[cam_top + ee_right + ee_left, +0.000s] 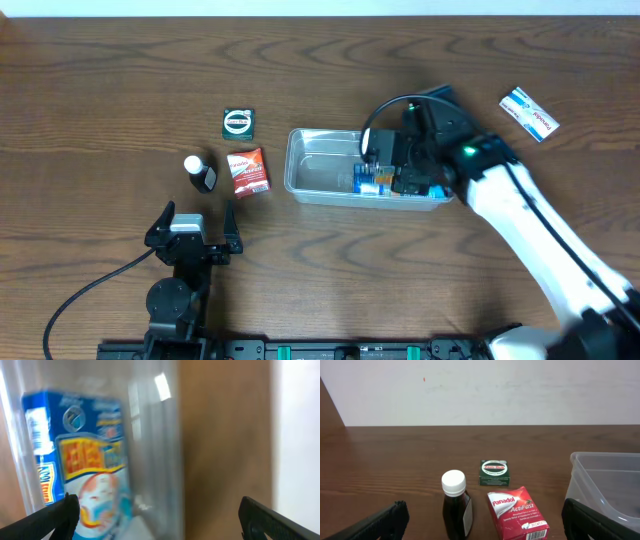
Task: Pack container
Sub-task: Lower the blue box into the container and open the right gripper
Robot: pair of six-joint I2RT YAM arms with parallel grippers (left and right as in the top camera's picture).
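Note:
The clear plastic container [320, 165] sits mid-table; it also shows at the right edge of the left wrist view [605, 480] and blurred in the right wrist view [150, 435]. A blue box [372, 180] lies in its right part, seen close in the right wrist view [82, 455]. My right gripper [400, 165] hovers over the container's right end, open and empty [157, 517]. My left gripper [192, 235] is open and empty near the front edge [485, 522]. Ahead of it stand a dark bottle with a white cap [456, 505], a red Panadol box [517, 512] and a green tin [495, 472].
The bottle [200, 172], red box [248, 171] and green tin [237, 122] lie left of the container. A white and blue packet [529, 113] lies at the far right. A black cable [80, 300] trails from the left arm.

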